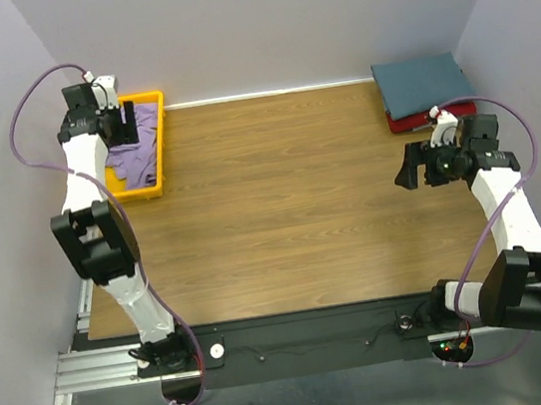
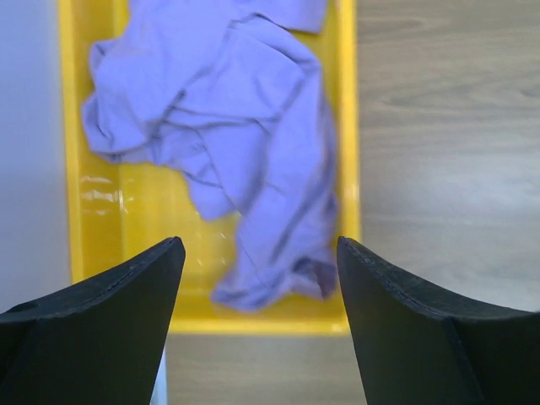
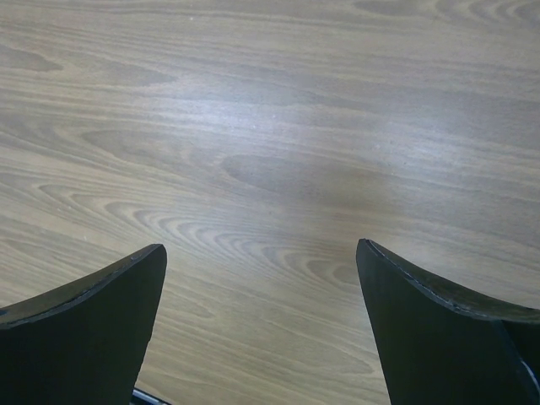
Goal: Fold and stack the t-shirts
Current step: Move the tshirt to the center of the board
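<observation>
Left wrist: left end effector (image 2: 260, 245) wide, empty, above lavender t-shirt (image 2: 245, 126) crumpled in tray (image 2: 347, 126).

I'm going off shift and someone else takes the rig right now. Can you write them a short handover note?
The left gripper is open and empty, hovering over the lavender shirt, which lies crumpled in the yellow tray at the far left of the table.
The right gripper is open and empty above bare wood on the right side.
Done: the teal shirt is folded and lies on the folded red shirt in the far right corner.
Left: take the lavender shirt out, fold it, and add it to that stack.
</observation>
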{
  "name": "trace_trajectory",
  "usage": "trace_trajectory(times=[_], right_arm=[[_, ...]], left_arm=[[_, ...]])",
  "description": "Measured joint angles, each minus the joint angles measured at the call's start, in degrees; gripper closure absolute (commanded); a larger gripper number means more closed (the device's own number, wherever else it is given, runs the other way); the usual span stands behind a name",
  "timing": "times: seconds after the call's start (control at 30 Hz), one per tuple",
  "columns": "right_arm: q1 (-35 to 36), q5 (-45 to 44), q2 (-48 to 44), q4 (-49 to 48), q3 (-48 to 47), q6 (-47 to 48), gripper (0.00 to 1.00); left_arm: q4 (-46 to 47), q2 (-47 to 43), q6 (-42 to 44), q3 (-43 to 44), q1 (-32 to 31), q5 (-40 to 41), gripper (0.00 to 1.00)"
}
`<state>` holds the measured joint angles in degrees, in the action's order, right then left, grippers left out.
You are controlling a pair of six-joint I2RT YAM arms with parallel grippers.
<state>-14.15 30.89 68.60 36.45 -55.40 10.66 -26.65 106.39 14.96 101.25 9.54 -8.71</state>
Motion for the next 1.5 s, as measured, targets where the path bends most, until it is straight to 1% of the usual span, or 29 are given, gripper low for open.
trace_trajectory(times=[0.07,0.1,0.2,0.3,0.57,0.7,0.8,0.87,0.9,1.0,1.03,1.1,1.33,1.5], right_arm=[[0.00,-0.04,0.52,-0.02,0.39,-0.02,0.00],[0.00,-0.07,0.79,-0.02,0.46,-0.04,0.00],[0.00,-0.17,2.36,-0.04,0.48,-0.24,0.00],[0.00,-0.22,3.48,-0.04,0.48,-0.48,0.00],[0.00,-0.28,5.55,-0.04,0.48,-1.18,0.00],[0.00,-0.44,6.45,-0.04,0.48,-1.46,0.00],[0.00,-0.52,6.99,-0.04,0.48,-1.51,0.00],[0.00,-0.52,7.19,-0.04,0.48,-1.51,0.00],[0.00,-0.55,7.23,-0.04,0.48,-1.51,0.00],[0.00,-0.57,7.30,-0.04,0.48,-1.51,0.00],[0.00,-0.57,7.30,-0.07,0.48,-1.51,0.00],[0.00,-0.57,7.41,-0.07,0.48,-1.51,0.00],[0.00,-0.35,8.13,-0.07,0.48,-1.51,0.00],[0.00,-0.17,8.15,-0.44,0.48,-1.51,0.00]], left_arm=[[-0.15,5.75,0.44,5.25,1.38,-0.17,0.16],[-0.13,8.63,0.72,7.63,1.95,-0.55,0.14],[-0.52,14.86,1.57,11.72,2.82,-1.95,0.11],[-1.14,19.26,2.08,14.08,2.78,-3.34,0.10],[-0.90,26.67,2.03,15.54,2.19,-4.28,0.11],[0.13,29.33,1.88,15.54,2.16,-2.99,0.16],[-0.22,31.54,1.66,17.92,2.14,-0.94,0.27],[-0.57,33.20,1.64,21.00,2.12,0.76,0.41],[-0.92,34.42,1.75,23.21,2.23,1.49,0.56],[-1.25,36.63,1.90,26.49,2.99,2.73,0.75],[-1.29,37.13,2.23,27.36,3.50,2.93,0.87],[-1.44,37.13,2.99,27.50,4.35,3.17,1.00],[-2.01,36.61,4.70,27.63,5.81,1.01,1.00],[-4.02,32.74,3.23,29.64,5.90,-5.18,1.00]])
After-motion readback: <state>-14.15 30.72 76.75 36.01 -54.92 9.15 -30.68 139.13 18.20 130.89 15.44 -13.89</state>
